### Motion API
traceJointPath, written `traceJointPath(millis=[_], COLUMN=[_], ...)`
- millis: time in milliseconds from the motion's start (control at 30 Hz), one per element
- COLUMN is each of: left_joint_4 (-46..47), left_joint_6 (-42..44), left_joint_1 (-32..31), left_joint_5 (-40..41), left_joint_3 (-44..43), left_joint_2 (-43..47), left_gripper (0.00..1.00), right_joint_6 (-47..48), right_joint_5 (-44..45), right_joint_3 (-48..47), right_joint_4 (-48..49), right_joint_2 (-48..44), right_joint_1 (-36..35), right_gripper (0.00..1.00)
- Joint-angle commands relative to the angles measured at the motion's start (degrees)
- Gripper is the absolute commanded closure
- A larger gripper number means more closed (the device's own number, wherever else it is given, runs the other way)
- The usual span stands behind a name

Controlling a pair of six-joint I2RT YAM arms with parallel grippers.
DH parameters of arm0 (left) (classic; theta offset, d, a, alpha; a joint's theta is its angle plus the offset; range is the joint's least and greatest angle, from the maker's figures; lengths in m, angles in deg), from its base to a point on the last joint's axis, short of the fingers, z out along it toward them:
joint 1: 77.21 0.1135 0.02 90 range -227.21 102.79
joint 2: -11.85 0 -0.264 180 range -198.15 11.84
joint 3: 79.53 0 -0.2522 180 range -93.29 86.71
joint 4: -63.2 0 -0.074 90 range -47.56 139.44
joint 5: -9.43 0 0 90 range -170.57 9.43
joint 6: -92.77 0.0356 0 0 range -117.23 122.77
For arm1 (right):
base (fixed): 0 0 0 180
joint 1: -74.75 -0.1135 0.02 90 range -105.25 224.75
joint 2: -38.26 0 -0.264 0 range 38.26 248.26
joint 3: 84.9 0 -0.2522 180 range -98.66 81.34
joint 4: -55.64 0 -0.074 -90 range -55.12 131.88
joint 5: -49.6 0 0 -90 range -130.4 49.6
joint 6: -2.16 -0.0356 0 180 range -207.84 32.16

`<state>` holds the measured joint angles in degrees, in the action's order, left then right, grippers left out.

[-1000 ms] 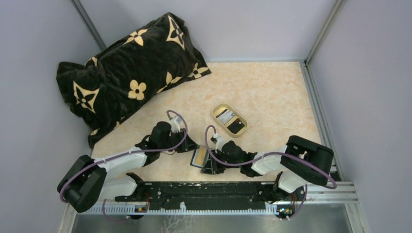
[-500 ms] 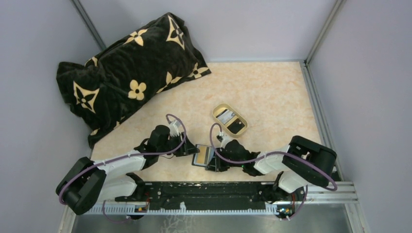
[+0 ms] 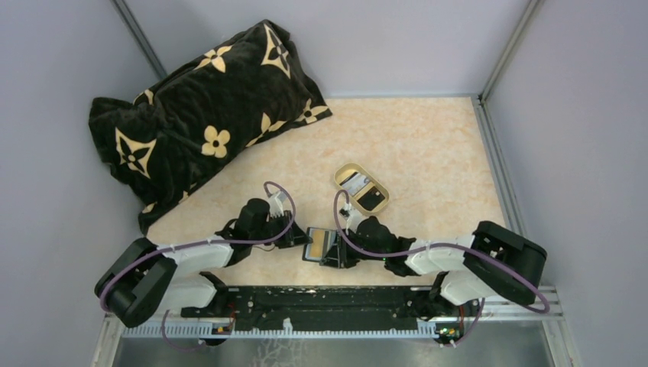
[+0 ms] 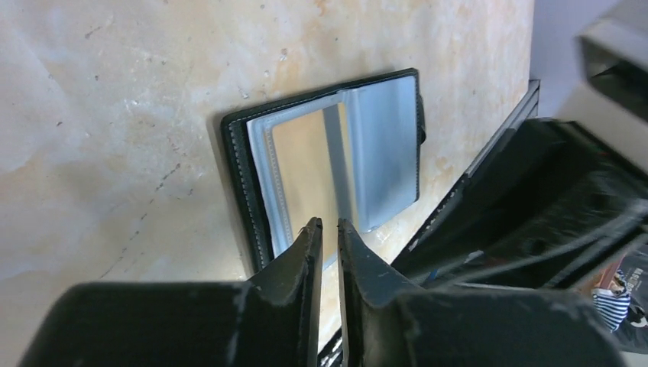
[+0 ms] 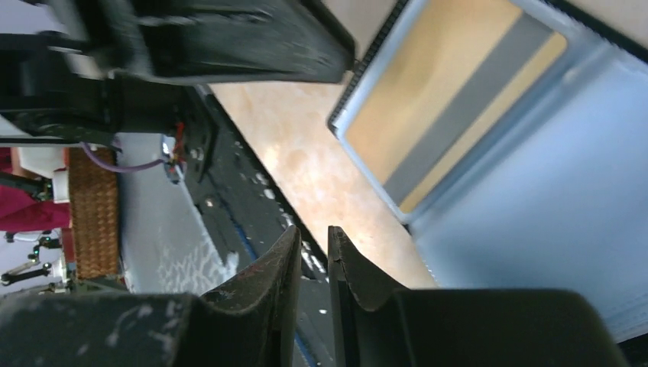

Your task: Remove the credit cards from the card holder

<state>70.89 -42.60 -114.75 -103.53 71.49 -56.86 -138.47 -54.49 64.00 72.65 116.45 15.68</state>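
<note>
The card holder [image 3: 319, 244] lies open on the table between my two grippers, black with a silvery grey-blue inner panel. An orange-yellow credit card [image 4: 306, 172] with a grey stripe sits in its clear sleeve, and it also shows in the right wrist view [image 5: 458, 99]. My left gripper [image 4: 329, 223] is shut with a hairline gap, its tips over the holder's near edge [image 4: 244, 191]. My right gripper [image 5: 312, 231] is shut with nothing between the fingers, beside the holder's blue-grey panel [image 5: 550, 191]. In the top view the left gripper [image 3: 300, 238] and the right gripper [image 3: 337, 252] flank the holder.
A gold-rimmed oval tray [image 3: 341, 173] stands just beyond the holder, with a pale item and a dark item inside. A big black flowered pillow [image 3: 199, 115] lies at the far left. The black base rail [image 3: 328, 298] runs close along the near edge.
The card holder has shifted slightly right and away from the rail and now lies flatter and more open. The right gripper has followed it, and the right arm's elbow has swung right.
</note>
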Motion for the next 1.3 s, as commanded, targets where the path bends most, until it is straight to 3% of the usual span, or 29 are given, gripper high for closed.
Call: traceJointPath(millis=[0, 167, 267, 467, 567, 900, 1267], left_joint_4=[5.42, 7.73, 7.95, 7.46, 7.93, 8.63, 8.85], left_joint_6=[0.41, 0.57, 0.75, 1.29, 1.15, 1.26, 1.13], left_joint_1=[-0.27, -0.31, -0.26, -0.25, -0.25, -0.28, -0.26], left_joint_5=[-2.26, -3.69, -3.75, -3.15, -3.27, -3.66, -3.69], left_joint_3=[-0.1, -0.51, -0.08, 0.3, 0.28, 0.15, 0.34], left_joint_2=[-4.67, -8.6, -9.12, -9.19, -9.78, -11.55, -12.18], left_gripper=[0.83, 0.99, 1.0, 1.0, 1.0, 1.0, 1.0], right_joint_6=[0.23, -0.86, -0.49, 0.84, 0.76, -1.81, -6.29], right_joint_5=[0.41, 1.75, 2.99, 3.53, 2.82, -0.61, -3.68], right_joint_3=[-1.74, 0.17, -0.34, -1.18, -0.9, 0.39, 4.16], right_joint_4=[1.06, 2.43, 0.95, 0.73, 2.35, 13.07, 28.55], right_joint_2=[-4.59, -5.83, -5.41, -1.63, 1.66, 9.12, 10.9], right_joint_1=[1.25, 5.67, 6.69, 6.76, 6.71, 6.69, 7.56], right_gripper=[0.79, 0.81, 0.8, 0.59, 0.54, 0.54, 0.58])
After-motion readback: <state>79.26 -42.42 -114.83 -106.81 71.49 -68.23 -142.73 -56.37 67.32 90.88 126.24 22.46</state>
